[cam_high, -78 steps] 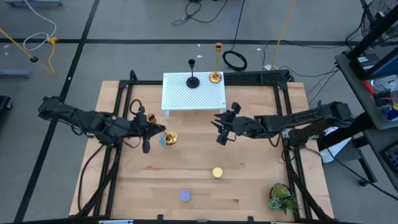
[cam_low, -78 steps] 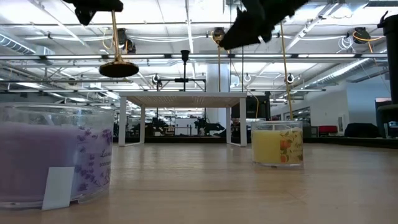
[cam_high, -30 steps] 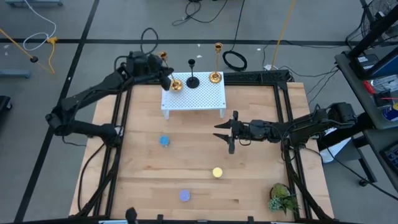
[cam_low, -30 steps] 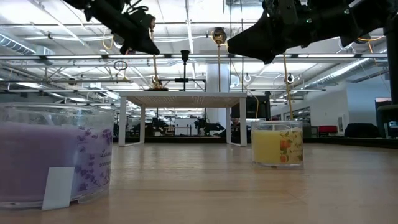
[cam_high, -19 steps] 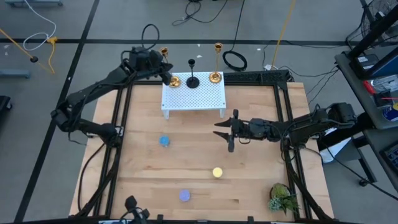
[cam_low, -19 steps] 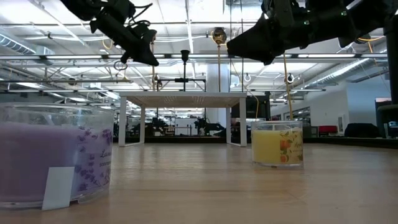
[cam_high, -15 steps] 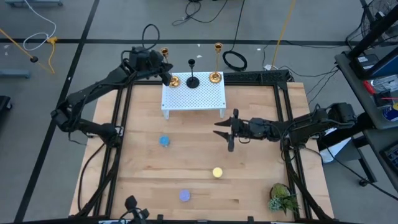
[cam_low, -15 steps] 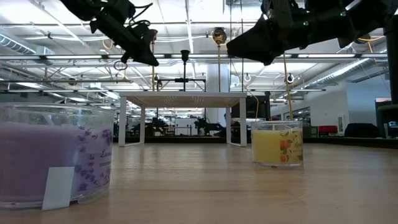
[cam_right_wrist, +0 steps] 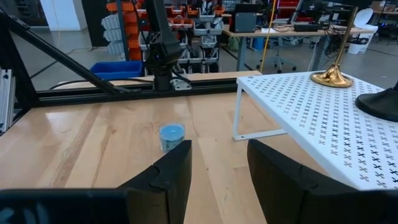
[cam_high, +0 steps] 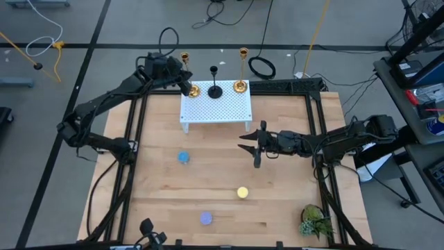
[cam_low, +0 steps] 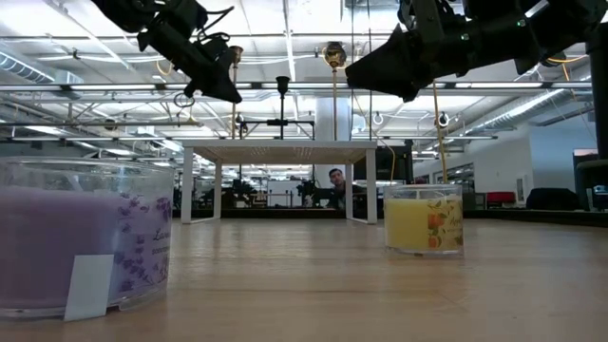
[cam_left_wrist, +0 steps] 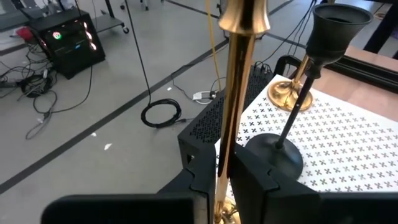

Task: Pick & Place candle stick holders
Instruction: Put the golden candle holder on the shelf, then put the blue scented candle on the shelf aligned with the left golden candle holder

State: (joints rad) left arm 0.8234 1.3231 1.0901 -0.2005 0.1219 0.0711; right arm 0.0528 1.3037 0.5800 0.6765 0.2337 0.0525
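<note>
A white perforated stand (cam_high: 216,104) sits at the table's far middle. On it stand a black candle stick holder (cam_high: 216,90) and a gold one (cam_high: 240,86). My left gripper (cam_high: 183,79) is at the stand's far left corner, shut on a second gold holder (cam_high: 193,90), which also shows in the left wrist view (cam_left_wrist: 239,74). My right gripper (cam_high: 252,146) hovers open and empty over the table's middle, right of the blue cup (cam_high: 183,157). The yellow cup (cam_high: 242,192) and purple cup (cam_high: 206,219) stand on the table nearer the front. My left gripper pinches the gold holder's slim stem about halfway up, well above its round base (cam_left_wrist: 225,215), between its two fingers (cam_left_wrist: 256,180). The fingers come slanting down from the table's left and lie across the stem. The holder stands upright, its base at the stand's top.
A green plant sprig (cam_high: 316,221) lies at the near right corner. Black frame rails (cam_high: 132,139) run along the table's left and right sides. In the right wrist view the blue cup (cam_right_wrist: 171,135) stands ahead of the open fingers. A person (cam_low: 334,178) shows beyond the table.
My left gripper has gone a long way toward the far edge and slightly down with the gold holder, whose base has shifted toward the stand's far left corner. The holder stays upright. My right gripper has turned and sunk slightly, and stayed open.
</note>
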